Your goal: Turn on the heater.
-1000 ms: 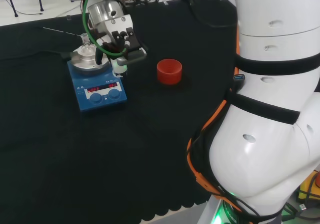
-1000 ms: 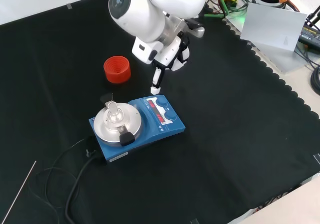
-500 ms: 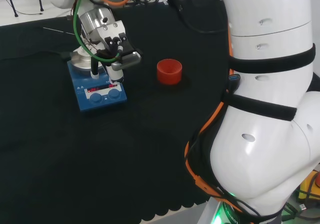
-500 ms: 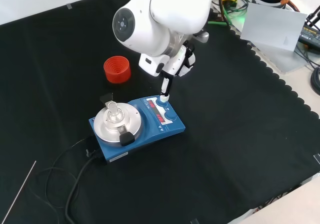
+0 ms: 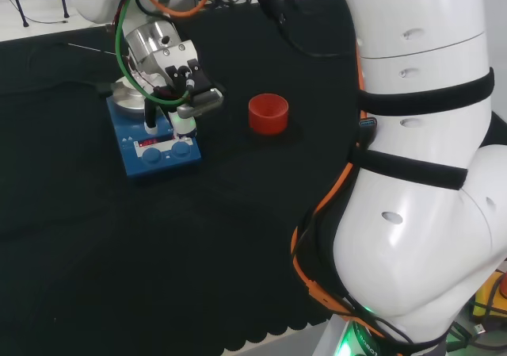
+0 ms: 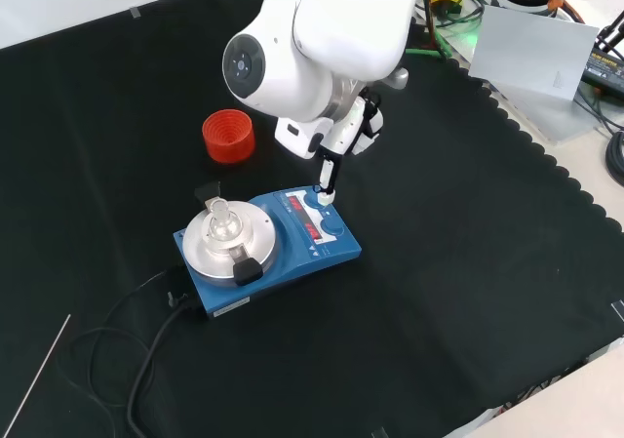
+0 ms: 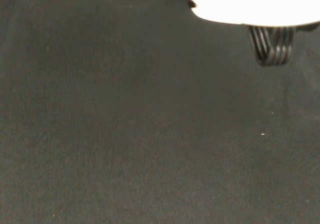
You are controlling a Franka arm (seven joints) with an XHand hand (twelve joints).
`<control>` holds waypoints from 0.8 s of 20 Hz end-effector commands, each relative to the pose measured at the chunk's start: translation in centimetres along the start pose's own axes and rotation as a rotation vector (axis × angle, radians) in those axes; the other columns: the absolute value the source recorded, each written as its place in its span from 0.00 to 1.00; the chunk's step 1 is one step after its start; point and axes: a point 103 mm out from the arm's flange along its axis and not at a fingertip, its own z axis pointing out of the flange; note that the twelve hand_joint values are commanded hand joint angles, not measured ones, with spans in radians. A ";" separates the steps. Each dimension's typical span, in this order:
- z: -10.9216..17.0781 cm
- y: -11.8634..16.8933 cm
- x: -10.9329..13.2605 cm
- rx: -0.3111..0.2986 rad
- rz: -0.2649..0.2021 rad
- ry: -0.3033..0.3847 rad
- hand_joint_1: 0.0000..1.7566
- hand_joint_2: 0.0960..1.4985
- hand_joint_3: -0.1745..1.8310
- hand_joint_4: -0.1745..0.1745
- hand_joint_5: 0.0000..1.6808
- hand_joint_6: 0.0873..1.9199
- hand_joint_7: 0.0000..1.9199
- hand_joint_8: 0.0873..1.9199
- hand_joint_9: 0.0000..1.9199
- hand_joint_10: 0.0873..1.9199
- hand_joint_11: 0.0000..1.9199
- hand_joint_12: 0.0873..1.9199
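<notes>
— Where's the heater, and how far have you got with it?

— The heater [image 6: 268, 248] is the blue plate near the middle of the cloth in the front view, its round metal top [image 6: 226, 242] carrying a small clear glass vessel [image 6: 220, 219]. Its control panel [image 6: 314, 220] faces the right side of that view — two blue knobs and a red lit strip beside them. My hand [image 6: 343, 136] hangs just above the panel's far end, with one finger [image 6: 328, 177] slanting down and its white tip at or just over the farther knob [image 6: 317, 202]. I can't tell from either view whether it truly touches.

— And the rest of your fingers?

— Just one other, reaching down beside it, holding nothing. In the head view my hand [image 5: 184, 86] sits right above the panel, on its right-hand side, the tip near the right-hand knob [image 5: 181, 147].

— So is it on?

— The red strip glows, so the unit has power; whether the heating itself is running I can't judge. I'd say the approach is done and the press or turn of that knob is what's left — a small push down, I think, kept clear of the vessel behind.

— Anything else nearby?

— A red ribbed ring [image 6: 228, 136] stands apart on the cloth to the left in the front view, and the black power cord [image 6: 136, 365] trails off from the heater's near corner.
</notes>
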 end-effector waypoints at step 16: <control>1.5 1.0 1.3 0.043 -0.020 0.001 0.93 0.25 0.81 0.34 0.28 0.01 0.97 0.94 1.00 0.90 0.98 0.82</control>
